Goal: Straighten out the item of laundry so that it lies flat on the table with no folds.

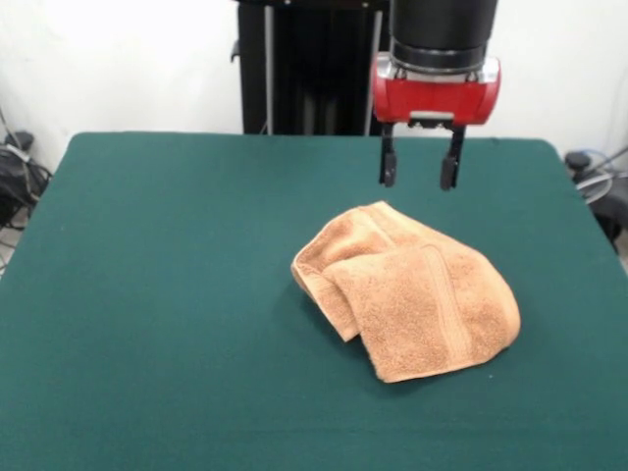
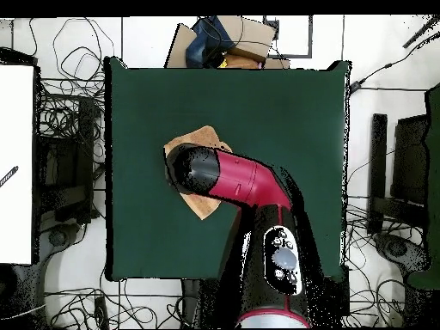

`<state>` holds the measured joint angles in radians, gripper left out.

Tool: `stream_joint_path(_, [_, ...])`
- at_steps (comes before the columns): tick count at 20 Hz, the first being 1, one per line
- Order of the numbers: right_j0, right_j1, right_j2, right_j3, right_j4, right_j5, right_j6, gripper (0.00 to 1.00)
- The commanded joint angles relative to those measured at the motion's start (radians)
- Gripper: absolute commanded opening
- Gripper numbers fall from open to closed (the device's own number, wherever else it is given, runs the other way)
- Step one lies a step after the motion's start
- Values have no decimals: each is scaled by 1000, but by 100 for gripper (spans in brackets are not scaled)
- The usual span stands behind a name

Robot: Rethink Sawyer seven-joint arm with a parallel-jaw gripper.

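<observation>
Tool (image 1: pixel 421 169): fingers parted wide, empty, hanging at upper centre-right of the front view, above the towel's far edge.
Towel (image 1: pixel 412 291): folded over itself, right of centre, on worktop (image 1: pixel 157 294).
Overhead: arm (image 2: pixel 245 185) covers most of the towel.

A looped, rough terry cloth is seen on the towel (image 1: pixel 407 297) just below the gripper (image 1: pixel 421 172), with one flatter woven band across it. The table (image 1: pixel 157 294) beneath is covered in matt, felt-like cloth. The gripper's red housing appears as glossy plastic, its fingers (image 1: pixel 389 163) matt black.
</observation>
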<state>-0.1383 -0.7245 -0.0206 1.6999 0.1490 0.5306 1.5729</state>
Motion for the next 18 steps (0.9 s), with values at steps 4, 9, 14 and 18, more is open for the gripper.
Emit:
stream_joint_path(4, [-8,143,3,3,-17,-174,202,100])
stream_joint_path(9, [-4,176,-5,-11,-19,-193,188,100])
stream_joint_path(14, [-18,198,9,-22,-13,-212,170,100])
stream_joint_path(18, [-23,195,10,-34,-5,-189,164,100])
